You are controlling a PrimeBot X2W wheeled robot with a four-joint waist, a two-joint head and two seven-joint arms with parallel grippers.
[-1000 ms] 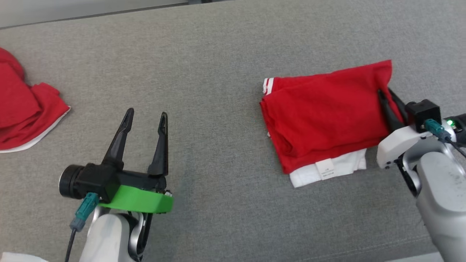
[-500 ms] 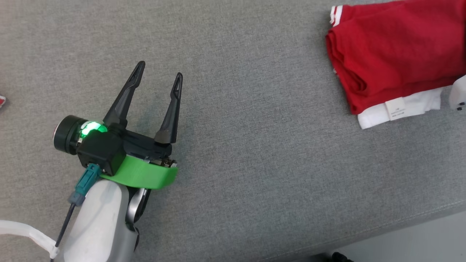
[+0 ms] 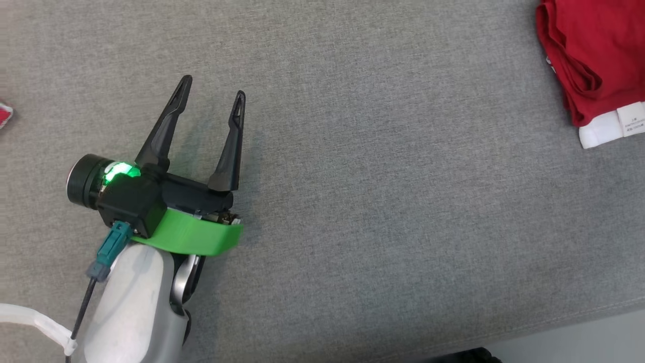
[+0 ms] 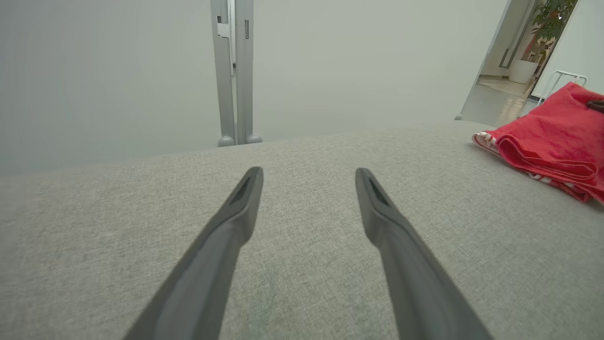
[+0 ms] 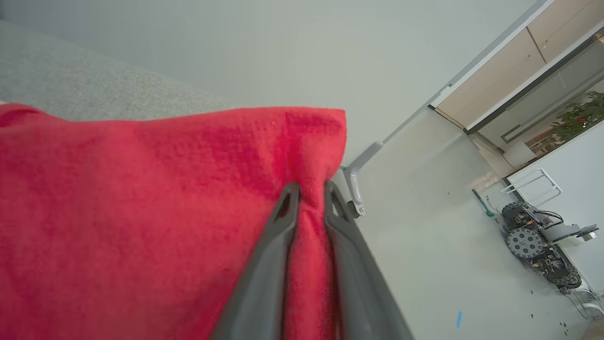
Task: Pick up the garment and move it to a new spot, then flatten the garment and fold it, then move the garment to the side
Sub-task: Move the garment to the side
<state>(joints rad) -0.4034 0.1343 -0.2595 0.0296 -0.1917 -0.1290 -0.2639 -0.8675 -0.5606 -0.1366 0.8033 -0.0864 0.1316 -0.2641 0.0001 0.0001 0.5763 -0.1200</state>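
Folded garment [image 3: 594, 55] parked at far right of cushion [image 3: 378, 201]; right gripper [image 5: 311, 185] on its corner, left gripper [image 3: 213, 85] idle.

My right gripper has a ridge of the red garment pinched btw its fingers, tips nearly together w/ cloth puckered at them; how firm the squeeze is I can't tell. That corner stands up off the grey cushion, I judge b/c my grip props it, the hold I'd want for dragging the bundle aside. In head view the garment is folded, red layers stacked, white lining [image 3: 597, 133] w/ label [image 3: 632, 117] poking out below, so the fold looks done & moving it aside is prob. the step in hand. My left gripper hovers low over bare cushion, well apart from the garment, fingers spread wide, holding nothing, prob. kept clear so it can't snag the fold.
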